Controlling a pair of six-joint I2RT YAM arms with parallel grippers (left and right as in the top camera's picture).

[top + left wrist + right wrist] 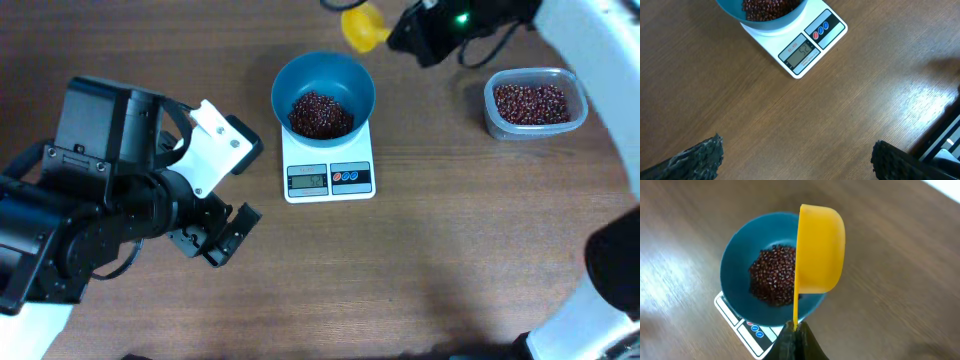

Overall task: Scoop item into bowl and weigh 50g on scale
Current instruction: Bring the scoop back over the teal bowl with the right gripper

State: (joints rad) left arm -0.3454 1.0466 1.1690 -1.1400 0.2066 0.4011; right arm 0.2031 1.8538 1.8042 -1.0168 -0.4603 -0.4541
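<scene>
The teal-blue bowl (323, 85) stands on the white scale (328, 178) and holds a heap of red-brown beans (320, 114). It also shows in the right wrist view (735, 265) and in the left wrist view (765, 24). My right gripper (796, 330) is shut on the thin handle of a yellow scoop (821, 250), held tipped on its side above the bowl's far right rim; the scoop (362, 27) shows at the top of the overhead view. My left gripper (797, 160) is open and empty over bare table, left of the scale.
A clear plastic tub (533, 103) with more beans stands at the right. The scale's display (801, 53) and its red and blue buttons (820, 30) face the front. The bulky left arm (120, 210) fills the left side.
</scene>
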